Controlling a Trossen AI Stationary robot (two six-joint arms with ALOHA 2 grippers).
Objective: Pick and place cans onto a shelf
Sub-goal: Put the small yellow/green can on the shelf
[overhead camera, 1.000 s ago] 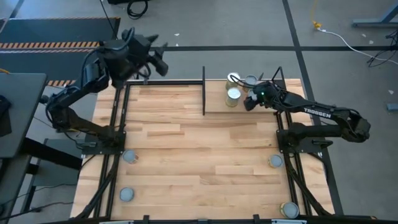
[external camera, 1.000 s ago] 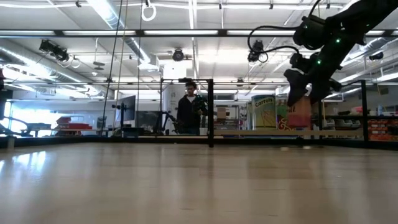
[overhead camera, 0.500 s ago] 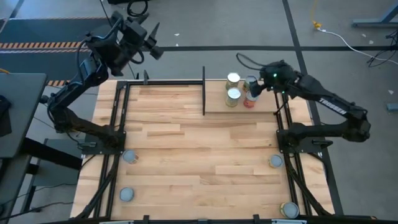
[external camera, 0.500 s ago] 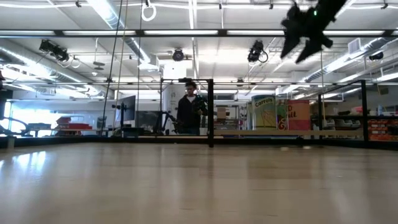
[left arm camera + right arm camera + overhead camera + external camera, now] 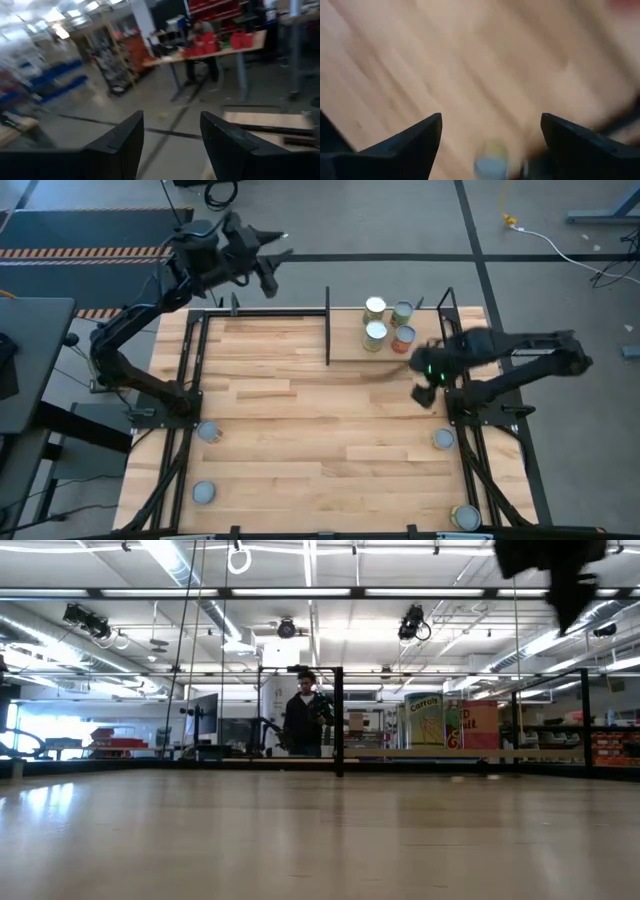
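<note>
Right tool spread wide, empty, hanging over the counter just off the shelf edge. Four cans stand clustered on the shelf beyond it; one can lies nearer its arm base. Left tool parted, empty – raised past the counter's far-left corner, well apart from the cans.

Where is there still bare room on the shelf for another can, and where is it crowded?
On the shelf, four cans crowd the end by the black divider. The board between that cluster and the far upright is bare. The right gripper, open, hovers over the tabletop, which is bare across its middle.
</note>
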